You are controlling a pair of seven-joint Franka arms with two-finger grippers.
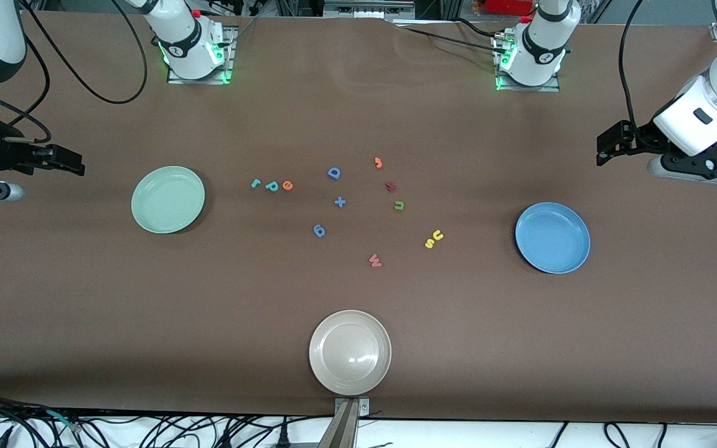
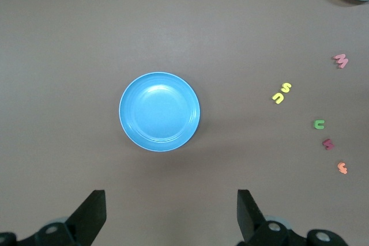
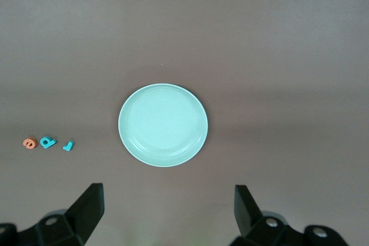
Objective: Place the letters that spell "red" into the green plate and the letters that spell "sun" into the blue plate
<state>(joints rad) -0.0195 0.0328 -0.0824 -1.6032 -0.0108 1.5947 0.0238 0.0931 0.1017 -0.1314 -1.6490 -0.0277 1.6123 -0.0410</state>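
The left gripper (image 1: 607,149) is held in the air at the left arm's end of the table, its fingers spread wide with nothing between them; the same spread is seen in the left wrist view (image 2: 171,214). The blue plate (image 1: 552,238) lies on the table well apart from it, toward the table's middle, and holds nothing. The yellow "s" (image 1: 429,243) and yellow "u" (image 1: 437,235) lie touching each other, between that plate and the table's middle, and the olive "n" (image 1: 399,205) lies farther from the front camera than they do.

The right gripper (image 1: 66,163) is held in the air at the right arm's end of the table, also spread wide and empty (image 3: 167,214). The green plate (image 1: 168,199) lies near it, toward the table's middle, and holds nothing. The teal "r" (image 1: 256,183), teal "d" (image 1: 272,186) and orange "e" (image 1: 287,185) are set in a row just beside one another, between the green plate and the table's middle.

A beige plate (image 1: 350,353) lies nearest the front camera.
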